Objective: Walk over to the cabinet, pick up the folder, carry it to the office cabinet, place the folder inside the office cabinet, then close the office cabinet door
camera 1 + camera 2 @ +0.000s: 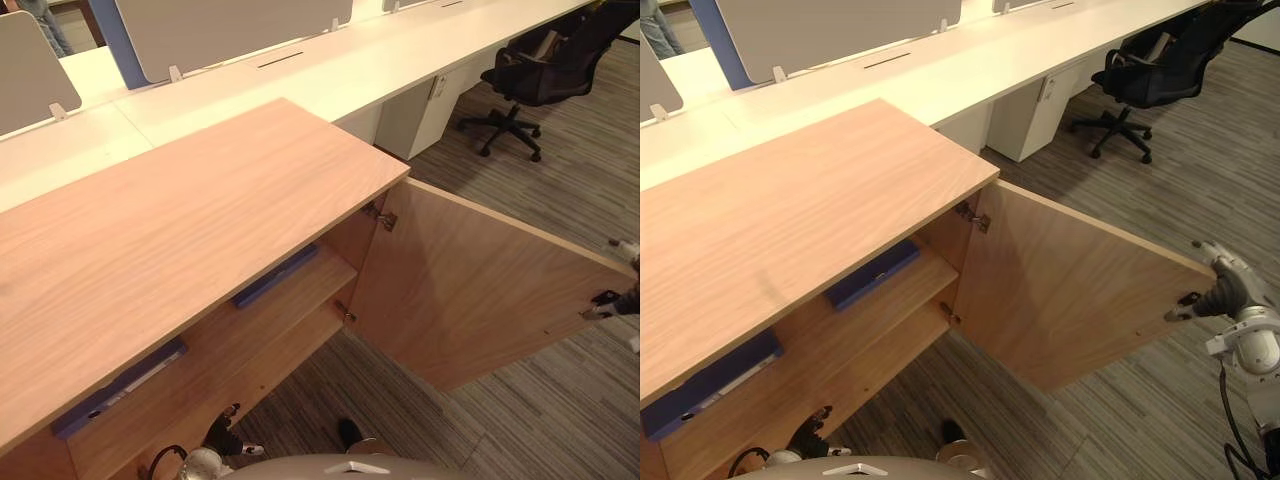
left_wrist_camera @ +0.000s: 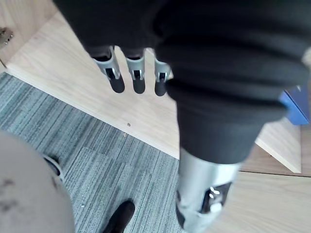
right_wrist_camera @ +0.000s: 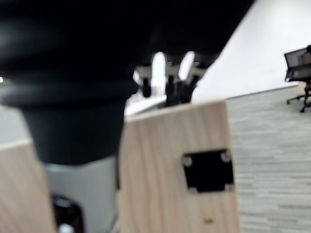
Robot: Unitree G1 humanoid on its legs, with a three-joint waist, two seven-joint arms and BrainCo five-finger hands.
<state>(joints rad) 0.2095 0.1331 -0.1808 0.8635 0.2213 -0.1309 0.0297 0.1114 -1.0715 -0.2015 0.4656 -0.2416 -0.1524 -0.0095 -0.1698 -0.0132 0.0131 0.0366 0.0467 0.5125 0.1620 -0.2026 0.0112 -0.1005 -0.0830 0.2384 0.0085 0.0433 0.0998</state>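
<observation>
The wooden office cabinet (image 1: 190,220) stands open, its door (image 1: 480,290) swung out to the right. Two flat blue folders lie on its upper shelf, one near the hinge side (image 1: 275,277) and one further left (image 1: 120,388). My right hand (image 1: 1220,290) is at the door's outer free edge; in the right wrist view its straight fingers (image 3: 158,73) reach over the edge of the door (image 3: 170,194). My left hand (image 1: 222,432) hangs low in front of the bottom shelf, and its fingers (image 2: 137,77) are straight and empty.
A long white desk (image 1: 330,70) with grey dividers runs behind the cabinet. A white drawer unit (image 1: 420,110) and a black office chair (image 1: 530,70) stand at the back right. A person's legs (image 1: 45,25) show at the top left. Striped carpet (image 1: 560,200) lies around the door.
</observation>
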